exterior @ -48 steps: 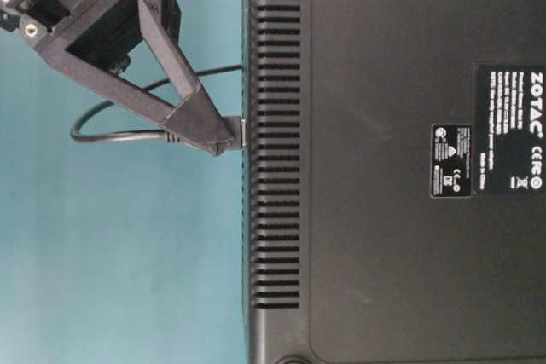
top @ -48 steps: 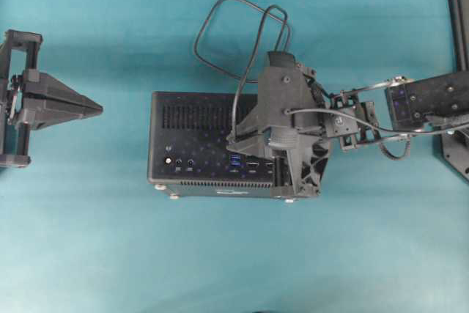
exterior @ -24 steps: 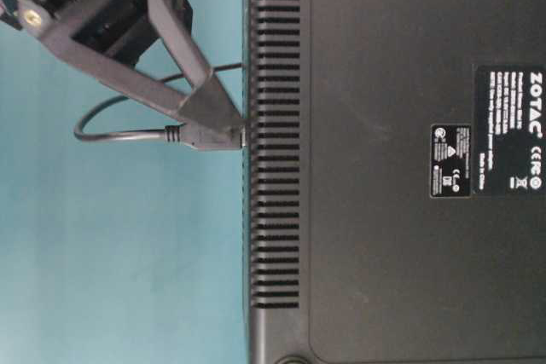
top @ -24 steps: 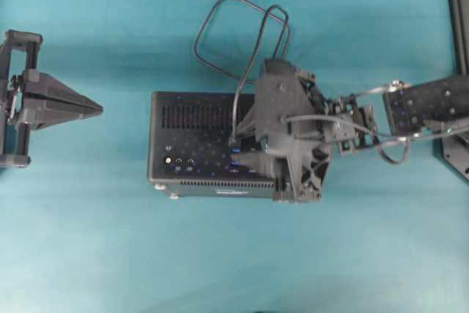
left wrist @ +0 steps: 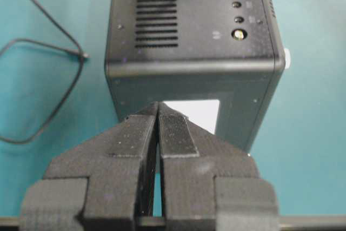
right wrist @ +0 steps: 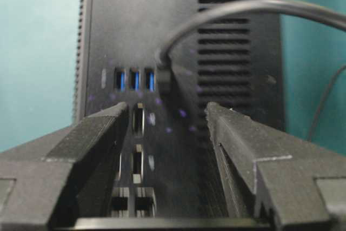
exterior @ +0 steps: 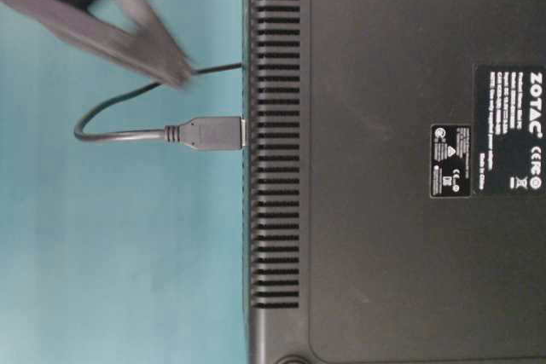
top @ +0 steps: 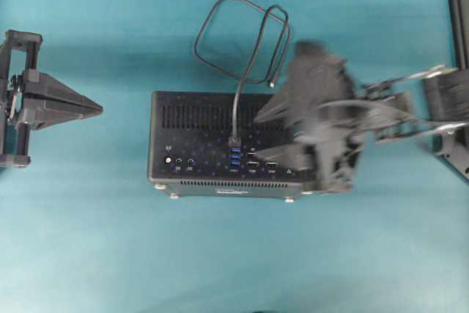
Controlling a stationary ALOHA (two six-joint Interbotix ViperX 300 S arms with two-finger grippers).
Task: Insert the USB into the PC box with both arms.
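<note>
Where teal cloth covers the table, PC box with USB plugged in, right gripper spread and empty, left gripper pressed together.

One computer box lies on the teal table, with one black cable plugged into it. Two grippers show: the left one and the right one. Ahead of the right gripper sit three open blue ports.
</note>
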